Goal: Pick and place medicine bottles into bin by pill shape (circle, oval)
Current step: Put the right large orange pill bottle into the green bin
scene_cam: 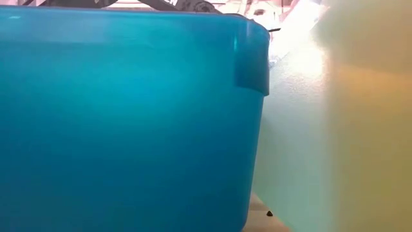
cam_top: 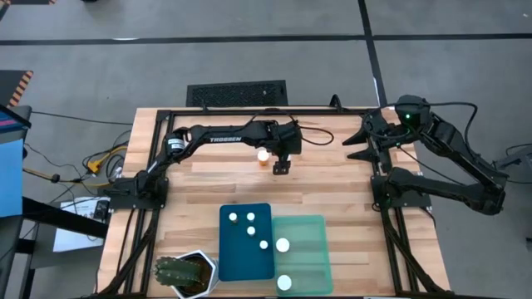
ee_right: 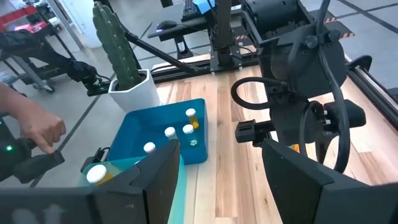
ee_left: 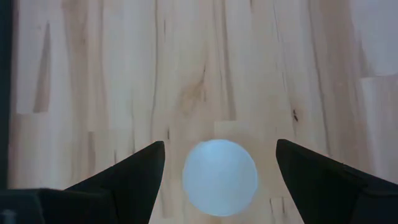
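Butcher-block table (ee_left: 93, 74) below; my left gripper (ee_left: 221, 163) straddles a white-capped vial (ee_left: 220, 177), jaws apart: descend centred, then close gently.

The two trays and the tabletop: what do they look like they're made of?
The blue tray looks like smooth opaque plastic with a slight sheen. The green tray seems to be thin translucent plastic, since the wood shows faintly through it. The tabletop looks like pale jointed wooden planks, with visible grain and seams, matte or lightly sealed.
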Available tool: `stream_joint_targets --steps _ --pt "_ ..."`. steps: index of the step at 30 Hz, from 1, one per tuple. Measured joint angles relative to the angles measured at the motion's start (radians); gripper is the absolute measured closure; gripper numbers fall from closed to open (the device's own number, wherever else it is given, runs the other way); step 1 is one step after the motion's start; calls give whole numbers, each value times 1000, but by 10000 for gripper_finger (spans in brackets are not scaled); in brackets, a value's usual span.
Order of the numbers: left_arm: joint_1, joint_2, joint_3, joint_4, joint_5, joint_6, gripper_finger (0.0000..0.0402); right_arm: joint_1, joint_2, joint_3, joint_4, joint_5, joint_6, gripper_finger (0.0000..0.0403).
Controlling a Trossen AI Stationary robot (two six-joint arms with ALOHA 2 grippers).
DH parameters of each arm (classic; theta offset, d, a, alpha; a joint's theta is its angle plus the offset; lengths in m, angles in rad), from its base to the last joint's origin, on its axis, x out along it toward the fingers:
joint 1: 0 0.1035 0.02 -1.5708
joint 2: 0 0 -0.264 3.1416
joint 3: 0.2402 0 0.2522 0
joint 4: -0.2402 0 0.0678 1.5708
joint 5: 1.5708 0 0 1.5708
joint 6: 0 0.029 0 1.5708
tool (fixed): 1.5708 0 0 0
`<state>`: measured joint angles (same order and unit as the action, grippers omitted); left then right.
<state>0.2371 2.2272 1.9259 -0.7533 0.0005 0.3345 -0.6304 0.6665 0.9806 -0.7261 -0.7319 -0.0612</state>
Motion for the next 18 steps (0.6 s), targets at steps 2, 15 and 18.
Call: stream_joint_targets --steps 2,15,18 --pt "0 0 0 -6 2 -5 100 0 0 0 0 0 -1 163" --pt "2 66 0 -21 3 -17 100 -3 -1 0 0 0 -2 163" --pt "-2 66 0 -18 3 -16 100 -6 -1 0 -1 -1 0 163"
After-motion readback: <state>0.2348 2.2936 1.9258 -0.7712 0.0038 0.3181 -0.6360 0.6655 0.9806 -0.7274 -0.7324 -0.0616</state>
